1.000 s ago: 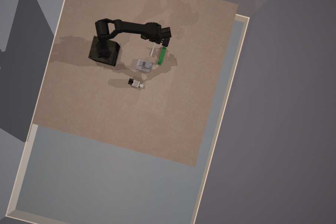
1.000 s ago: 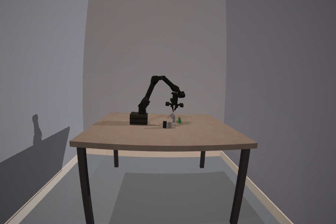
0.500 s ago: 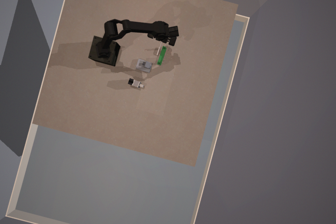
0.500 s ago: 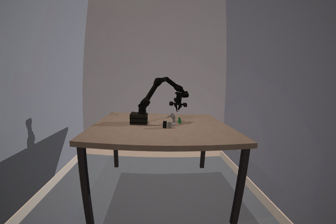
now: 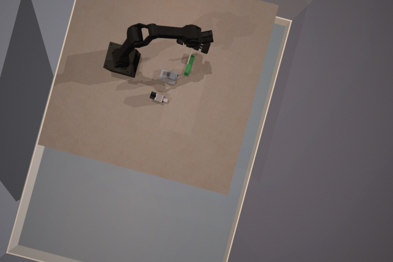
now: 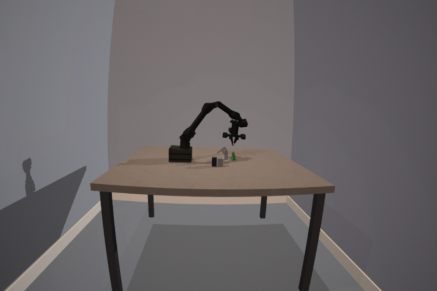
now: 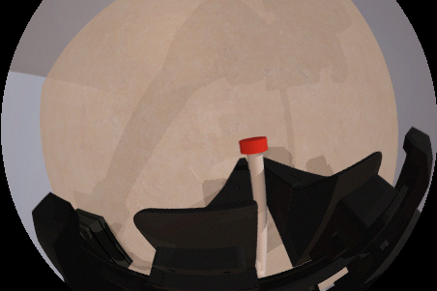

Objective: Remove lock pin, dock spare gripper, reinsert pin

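Observation:
My gripper (image 6: 233,143) (image 7: 254,162) is shut on the lock pin (image 5: 191,52) (image 7: 259,180), a thin pale rod with a red head (image 7: 253,145). The pin is out of the mount and held in the air; in the top view it overlaps one end of the green holder. The grey mount (image 5: 168,76) (image 6: 225,156) stands on the table with its angled socket raised. The spare gripper (image 5: 159,97) (image 6: 220,162), a white block with black fingers and a pale spigot, lies apart from the mount. The inside of the socket is too small to see.
A long green holder (image 5: 188,69) (image 6: 233,156) with raised ends stands beside the mount, on the side away from the arm's base (image 5: 121,62) (image 6: 180,153). The wooden table (image 5: 126,132) (image 6: 211,178) carries everything; its edges show in the top and exterior views.

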Controlling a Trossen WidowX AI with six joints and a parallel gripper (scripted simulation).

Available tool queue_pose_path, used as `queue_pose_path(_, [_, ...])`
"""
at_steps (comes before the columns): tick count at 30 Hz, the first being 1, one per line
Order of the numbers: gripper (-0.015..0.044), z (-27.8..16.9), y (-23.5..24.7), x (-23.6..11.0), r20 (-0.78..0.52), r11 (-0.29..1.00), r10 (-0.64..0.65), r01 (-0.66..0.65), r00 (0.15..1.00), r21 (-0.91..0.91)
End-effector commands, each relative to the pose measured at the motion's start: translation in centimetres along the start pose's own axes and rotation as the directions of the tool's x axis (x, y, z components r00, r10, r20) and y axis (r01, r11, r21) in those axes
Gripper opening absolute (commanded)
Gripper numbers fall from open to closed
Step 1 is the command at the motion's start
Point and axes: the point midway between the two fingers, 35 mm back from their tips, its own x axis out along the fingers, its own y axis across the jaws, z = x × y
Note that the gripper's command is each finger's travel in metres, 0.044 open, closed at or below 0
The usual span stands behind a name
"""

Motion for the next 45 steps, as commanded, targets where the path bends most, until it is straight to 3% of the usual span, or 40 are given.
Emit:
queue_pose_path(1, [0.0, -0.2, 0.0, 0.8, -0.002, 1.0, 0.003, -0.003, 1.0, 0.004])
queue_pose_path(45, [0.0, -1.6, -0.3, 6.4, 0.012, 1.0, -0.023, 0.023, 1.0, -0.004])
